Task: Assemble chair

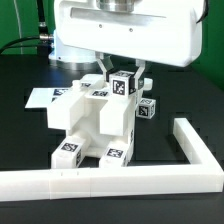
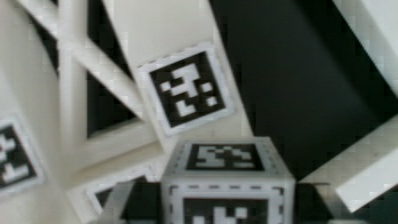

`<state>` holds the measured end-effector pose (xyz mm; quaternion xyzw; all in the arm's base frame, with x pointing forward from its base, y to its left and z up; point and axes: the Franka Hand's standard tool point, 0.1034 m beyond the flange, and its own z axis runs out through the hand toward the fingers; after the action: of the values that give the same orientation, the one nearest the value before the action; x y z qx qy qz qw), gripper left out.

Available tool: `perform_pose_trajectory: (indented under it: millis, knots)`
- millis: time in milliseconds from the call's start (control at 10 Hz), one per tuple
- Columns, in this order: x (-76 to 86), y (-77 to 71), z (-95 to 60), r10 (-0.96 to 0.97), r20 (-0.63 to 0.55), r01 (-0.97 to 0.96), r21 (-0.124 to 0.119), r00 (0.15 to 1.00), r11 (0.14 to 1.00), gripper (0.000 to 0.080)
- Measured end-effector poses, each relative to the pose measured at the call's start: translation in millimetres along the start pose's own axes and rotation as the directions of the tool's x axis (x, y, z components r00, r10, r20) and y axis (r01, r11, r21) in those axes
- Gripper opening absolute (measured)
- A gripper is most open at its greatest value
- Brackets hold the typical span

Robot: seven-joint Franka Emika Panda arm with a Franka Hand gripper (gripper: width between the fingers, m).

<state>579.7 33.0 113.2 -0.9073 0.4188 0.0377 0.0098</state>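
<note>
Right, the chair (image 1: pixel 98 120) is a chunky white plastic build: matte blocky slabs and notched blocks w/ square edges, black-and-white square tags on several faces. It sits on the black bench (image 1: pixel 25 140), roughly mid-scene in the exterior view, inside the corner of the long white L-shaped rail (image 1: pixel 120 180); the rail runs along 6 o'clock and turns up at 3–4 o'clock. The flat marker board (image 1: pixel 45 97) lies at approx 9–10 o'clock of the chair. Chair's long axis runs roughly straight up and down in the exterior view, from 12 o'clock down to 6 o'clock, stepping lower toward the rail.

A small tagged cube (image 1: pixel 122 84) sits on top of the build, w/ another tagged cube (image 1: pixel 146 108) just beside it at 4 o'clock. The tool (image 1: pixel 124 74) hangs straight above, at 12 o'clock of the chair, fingers either side of the top cube and clamped on it. Wrist view is blurred: that cube (image 2: pixel 224 170) shows close up, a slanted tagged slab (image 2: pixel 189 92) behind.
</note>
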Motion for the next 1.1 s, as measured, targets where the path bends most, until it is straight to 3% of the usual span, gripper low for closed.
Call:
perform_pose_trajectory:
  millis: [400, 500, 700, 1100]
  knots:
    - [0.0, -0.1, -0.1, 0.268, 0.0, -0.268, 0.0, 0.964, 0.964, 0.0287]
    - [0.9, -0.6, -0.2, 0.338, 0.002, -0.338, 0.012, 0.941, 0.941, 0.0287]
    - [2.5, -2.2, -0.3, 0.498, 0.017, -0.498, 0.051, 0.867, 0.866, 0.0287]
    - [0.5, -5.7, -0.1, 0.745, 0.044, -0.746, 0.056, 0.666, 0.664, 0.0287]
